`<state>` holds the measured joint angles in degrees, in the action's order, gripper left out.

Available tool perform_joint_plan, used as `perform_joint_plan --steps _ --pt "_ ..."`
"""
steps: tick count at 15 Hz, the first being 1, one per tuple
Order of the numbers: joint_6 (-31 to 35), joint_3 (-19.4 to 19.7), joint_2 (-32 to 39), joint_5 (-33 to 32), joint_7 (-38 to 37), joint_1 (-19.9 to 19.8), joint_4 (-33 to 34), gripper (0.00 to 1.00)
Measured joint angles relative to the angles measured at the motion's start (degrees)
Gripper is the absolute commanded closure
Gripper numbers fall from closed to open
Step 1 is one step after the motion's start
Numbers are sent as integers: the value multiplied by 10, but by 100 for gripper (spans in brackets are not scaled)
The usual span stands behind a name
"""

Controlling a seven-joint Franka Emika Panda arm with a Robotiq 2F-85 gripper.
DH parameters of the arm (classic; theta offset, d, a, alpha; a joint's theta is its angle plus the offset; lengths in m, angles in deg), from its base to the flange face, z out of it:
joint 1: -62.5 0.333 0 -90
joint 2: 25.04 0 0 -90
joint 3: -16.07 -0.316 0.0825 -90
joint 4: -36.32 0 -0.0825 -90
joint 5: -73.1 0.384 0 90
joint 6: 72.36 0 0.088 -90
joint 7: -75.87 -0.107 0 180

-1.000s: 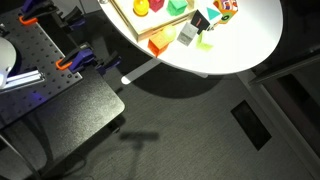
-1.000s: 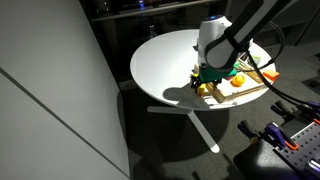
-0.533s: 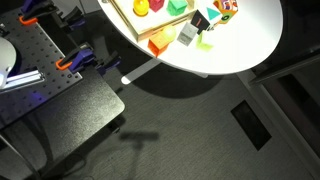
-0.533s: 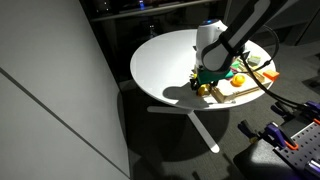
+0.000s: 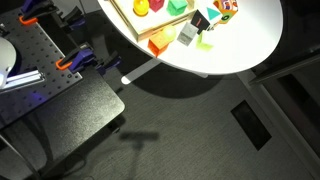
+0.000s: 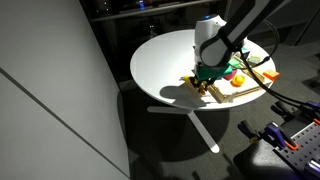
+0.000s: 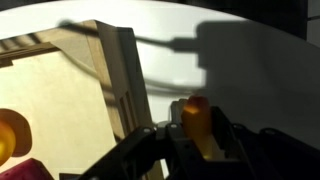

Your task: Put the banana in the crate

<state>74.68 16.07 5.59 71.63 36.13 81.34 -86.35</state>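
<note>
Narrow jaws, a dark finger [image 7: 228, 138] on either side of one banana [image 7: 197, 120], pressed to it as far as the wrist view shows. Only a short orange-yellow stretch of the fruit visible, the rest hidden behind the fingers. Just right of the wooden rail of the crate [image 7: 125, 65], outside it, over the white table [image 7: 250, 60]. Cannot tell whether lifted or resting on the table.

One crate only, pale floor. In it at the left edge of the wrist view, one round yellow thing [image 7: 10, 130], cut off by the frame, and one pinkish thing [image 7: 35, 170] below it, mostly out of view.

In an exterior view, one arm [image 6: 240, 25] bent down to the near corner of the crate [image 6: 240, 92]; banana itself too small and shadowed there to make out. One orange piece [image 6: 237, 79] inside.

In an exterior view, one round table [image 5: 240, 40], cut off at the top along with the crate [image 5: 128, 24]. One orange block [image 5: 160, 45] at the crate's corner. Beside it a cluster of blocks [image 5: 205, 25], four or five, the count unsure where they overlap.
</note>
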Motion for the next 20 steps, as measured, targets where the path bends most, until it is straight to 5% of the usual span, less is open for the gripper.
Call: perform_joint_plan --steps 11,20 --pt "-43 3 -93 0 0 -4 -39 90" --pt "-42 18 -156 0 0 -63 -132 89"
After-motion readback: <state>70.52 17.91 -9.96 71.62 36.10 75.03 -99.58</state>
